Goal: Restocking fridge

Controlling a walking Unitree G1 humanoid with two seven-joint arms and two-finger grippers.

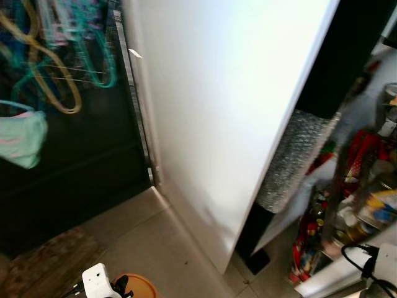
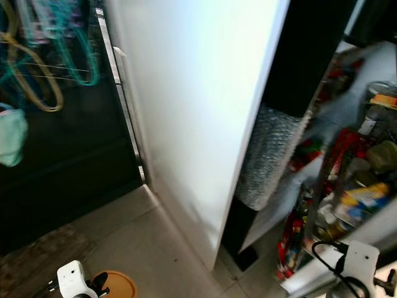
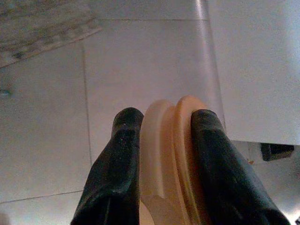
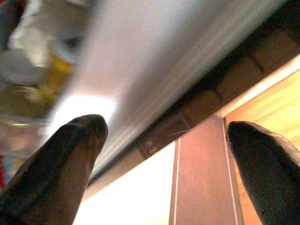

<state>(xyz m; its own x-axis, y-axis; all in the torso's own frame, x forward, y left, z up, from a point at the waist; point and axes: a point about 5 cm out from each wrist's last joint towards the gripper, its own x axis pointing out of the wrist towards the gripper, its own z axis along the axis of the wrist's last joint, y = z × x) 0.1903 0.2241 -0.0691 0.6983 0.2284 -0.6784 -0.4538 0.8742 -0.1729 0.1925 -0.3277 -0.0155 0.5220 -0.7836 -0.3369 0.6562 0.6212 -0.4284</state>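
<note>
Grey floor tiles (image 3: pixel 47 117) lie beneath the left gripper (image 3: pixel 161 136), clenched on an orange lid-like disc (image 3: pixel 168 159). Right gripper (image 4: pixel 164 150) gapes wide just below the open fridge door's (image 1: pixel 223 112) stocked shelves (image 2: pixel 353 186).

We note strong glare on white fridge side panel (image 1: pixel 217 105), washed out toward 12 o'clock. Dark glass door (image 1: pixel 68 136) at 9 o'clock dim, hangers (image 1: pixel 56 68) motion-smeared. Door shelves (image 2: pixel 347 186) at 3 o'clock blurred. Left wrist view evenly lit, fingers (image 3: pixel 117 173) soft. Right wrist view heavily blurred, bright streak across.
</note>
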